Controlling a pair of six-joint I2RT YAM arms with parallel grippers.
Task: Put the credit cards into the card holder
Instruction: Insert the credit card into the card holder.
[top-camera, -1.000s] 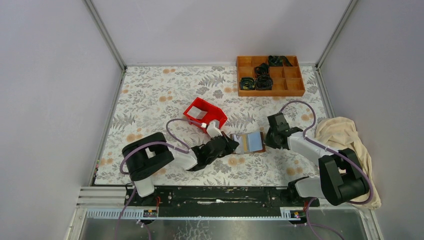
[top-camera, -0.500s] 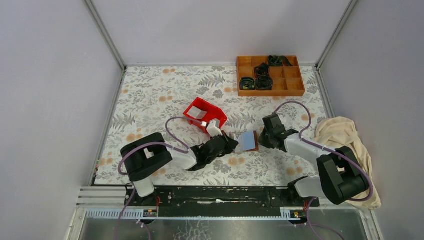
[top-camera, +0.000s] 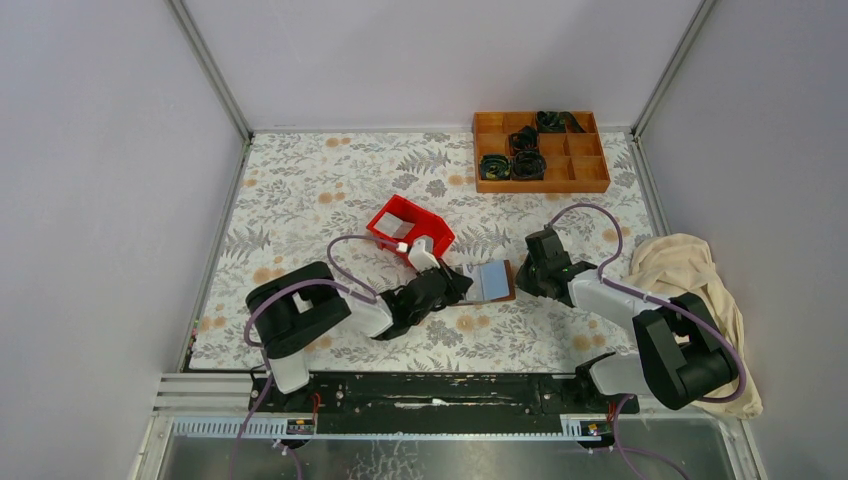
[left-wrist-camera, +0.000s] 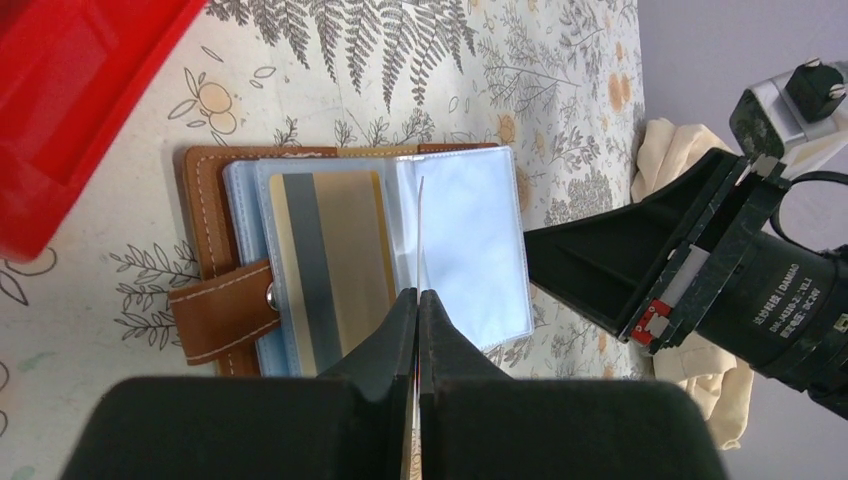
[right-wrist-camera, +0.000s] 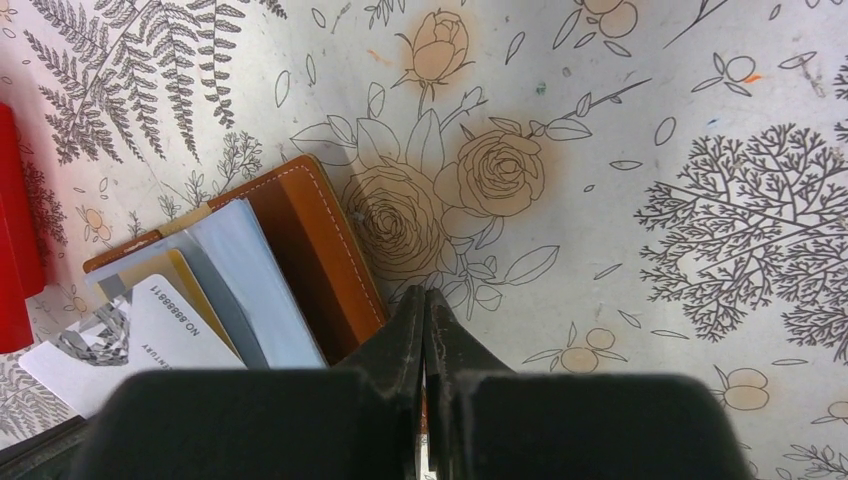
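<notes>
The brown card holder (top-camera: 492, 281) lies open on the floral mat between my two grippers. In the left wrist view its strap with the snap stud (left-wrist-camera: 225, 310) is at the left, and the gold-tan card (left-wrist-camera: 330, 265) sits in a clear sleeve. My left gripper (left-wrist-camera: 418, 293) is shut on the white card (left-wrist-camera: 421, 230), seen edge-on over the holder's sleeves. The right wrist view shows that card's printed face (right-wrist-camera: 165, 330) over the holder (right-wrist-camera: 315, 250). My right gripper (right-wrist-camera: 424, 293) is shut and empty, its tips at the holder's right cover edge.
A red plastic bin (top-camera: 405, 225) stands just behind the left gripper. An orange wooden compartment tray (top-camera: 540, 152) with black coiled items is at the back right. A cream cloth (top-camera: 690, 270) lies at the right edge by the right arm.
My right gripper has moved left against the holder's right edge. The holder, flat open before, still lies flat and open. The left gripper has shifted slightly with the white card.
</notes>
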